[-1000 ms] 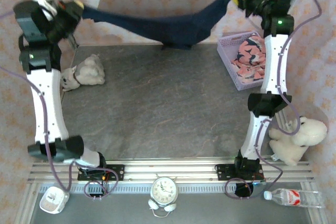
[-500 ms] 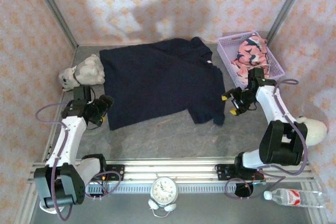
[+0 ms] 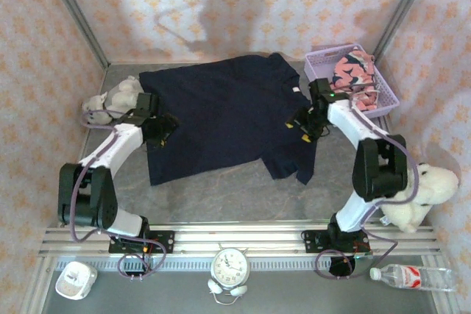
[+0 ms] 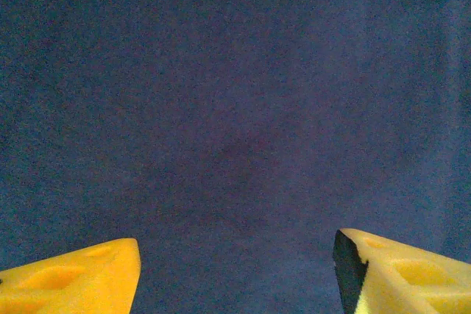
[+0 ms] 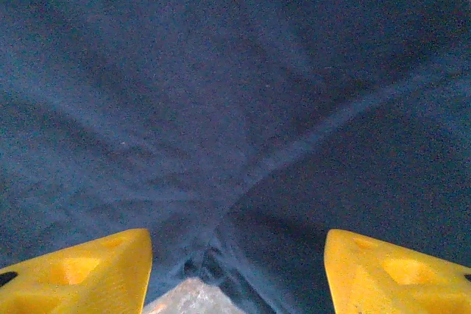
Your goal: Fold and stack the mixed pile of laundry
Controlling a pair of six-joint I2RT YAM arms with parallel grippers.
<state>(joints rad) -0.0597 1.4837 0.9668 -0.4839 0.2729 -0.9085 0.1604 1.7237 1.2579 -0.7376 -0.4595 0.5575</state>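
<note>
The navy garment (image 3: 221, 115) of the laundry pile lies spread flat on the grey table (image 3: 221, 189). The salmon-pink printed garment (image 3: 352, 73) sits bunched in the lavender basket (image 3: 318, 62) at the back right. My left gripper (image 3: 163, 129) hovers low over the navy garment's left edge; in the left wrist view it (image 4: 235, 277) is open, with navy cloth (image 4: 235, 108) under the yellow fingertips (image 4: 73, 281). My right gripper (image 3: 300, 124) is over the garment's right sleeve area; in the right wrist view it (image 5: 237, 273) is open above a seam fold (image 5: 280, 152) and a sliver of table (image 5: 188, 301).
A grey plush toy (image 3: 118, 99) lies just left of the navy garment, close to my left arm. A white plush toy (image 3: 416, 196) sits at the right wall. A clock (image 3: 230, 266), a bottle (image 3: 405, 277) and a white device (image 3: 73, 281) lie beyond the near rail.
A second ago both grippers held the navy garment stretched high at the back. It now lies flat on the table, both grippers have let go, and both have moved inward over its edges.
</note>
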